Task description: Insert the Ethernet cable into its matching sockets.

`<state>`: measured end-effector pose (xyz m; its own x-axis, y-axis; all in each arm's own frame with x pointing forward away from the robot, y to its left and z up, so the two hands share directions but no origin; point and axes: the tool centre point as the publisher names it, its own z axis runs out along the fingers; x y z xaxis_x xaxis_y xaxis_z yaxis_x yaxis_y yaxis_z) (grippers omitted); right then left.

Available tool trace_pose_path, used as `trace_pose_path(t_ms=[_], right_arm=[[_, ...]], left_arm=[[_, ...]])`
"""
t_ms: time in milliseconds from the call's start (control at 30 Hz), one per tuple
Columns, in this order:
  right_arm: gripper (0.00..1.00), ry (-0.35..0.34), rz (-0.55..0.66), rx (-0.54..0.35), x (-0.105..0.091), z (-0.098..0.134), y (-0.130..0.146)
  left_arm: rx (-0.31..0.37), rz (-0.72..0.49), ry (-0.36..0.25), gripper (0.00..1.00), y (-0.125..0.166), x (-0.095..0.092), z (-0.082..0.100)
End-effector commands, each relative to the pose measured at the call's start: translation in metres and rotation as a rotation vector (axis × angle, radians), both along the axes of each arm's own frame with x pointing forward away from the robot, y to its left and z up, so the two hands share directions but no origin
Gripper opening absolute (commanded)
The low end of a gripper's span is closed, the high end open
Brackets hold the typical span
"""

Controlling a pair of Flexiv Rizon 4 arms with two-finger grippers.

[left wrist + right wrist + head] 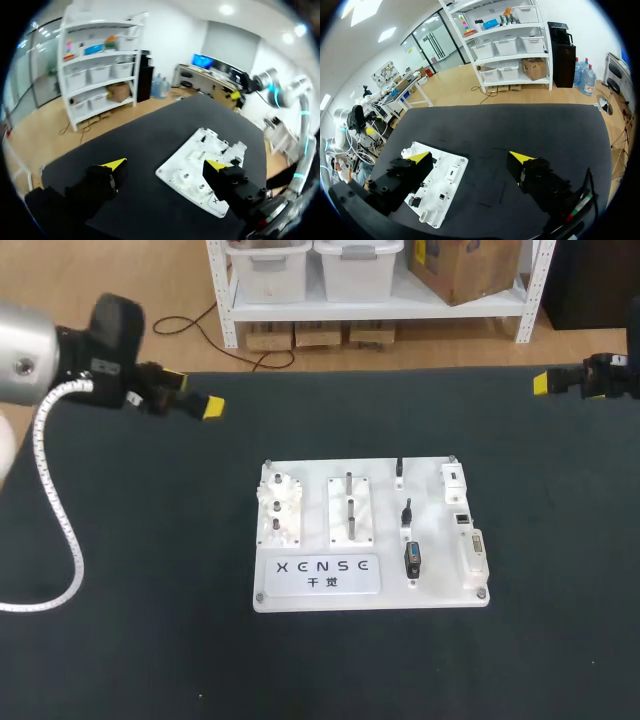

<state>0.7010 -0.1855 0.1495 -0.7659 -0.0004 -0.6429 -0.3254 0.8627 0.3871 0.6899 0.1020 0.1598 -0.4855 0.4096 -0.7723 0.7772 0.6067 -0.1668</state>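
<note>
Hanging spread, empty: left yellow-tipped gripper (166, 165), right yellow-tipped gripper (470, 157). Risk: small black plugs (411, 559) on white rectangular board (440, 585) look alike; wrong pick possible.

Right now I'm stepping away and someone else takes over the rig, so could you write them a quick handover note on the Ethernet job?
Left hand: open, empty, above the table's far left, clear of the board.
Right hand: open, empty, at the table's far right edge.
Board: lies flat mid-table. Small black plugs stand in its right-middle column and white blocks line its right edge. I cannot tell which piece is the Ethernet cable.
Done: nothing grasped yet.
Left: identify the cable, pick it up, seat it in its matching sockets.
</note>
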Motion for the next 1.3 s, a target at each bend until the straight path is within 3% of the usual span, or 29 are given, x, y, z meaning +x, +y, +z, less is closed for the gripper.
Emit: trace_pose_path(t_ms=[33, 233, 333, 367, 567, 733, 1000, 1300], right_arm=[[1.00, 0.000, 0.000, 0.000, 0.000, 0.000, 0.000], [1.00, 0.000, 0.000, 0.000, 0.000, 0.000, 0.000], [1.00, 0.000, 0.000, 0.000, 0.000, 0.000, 0.000], [1.00, 0.000, 0.000, 0.000, 0.000, 0.000, 0.000], [1.00, 0.000, 0.000, 0.000, 0.000, 0.000, 0.000], [1.00, 0.000, 0.000, 0.000, 0.000, 0.000, 0.000], [1.00, 0.000, 0.000, 0.000, 0.000, 0.000, 0.000], [1.00, 0.000, 0.000, 0.000, 0.000, 0.000, 0.000]], left_arm=[[-0.040, -0.494, -0.023, 1.00, -0.013, 0.000, -0.005], [-0.020, -0.747, -0.051, 1.00, -0.040, -0.019, -0.011], [-0.048, -0.861, -0.103, 1.00, -0.048, -0.035, -0.014], [-0.026, -0.876, -0.110, 1.00, -0.051, -0.040, -0.016], [-0.045, -0.942, -0.136, 1.00, -0.064, -0.063, -0.028], [-0.058, -0.921, -0.138, 1.00, -0.074, -0.070, -0.041], [0.061, -0.746, -0.154, 1.00, -0.097, -0.076, -0.059], [0.103, -0.671, -0.123, 1.00, -0.109, -0.086, -0.075]])
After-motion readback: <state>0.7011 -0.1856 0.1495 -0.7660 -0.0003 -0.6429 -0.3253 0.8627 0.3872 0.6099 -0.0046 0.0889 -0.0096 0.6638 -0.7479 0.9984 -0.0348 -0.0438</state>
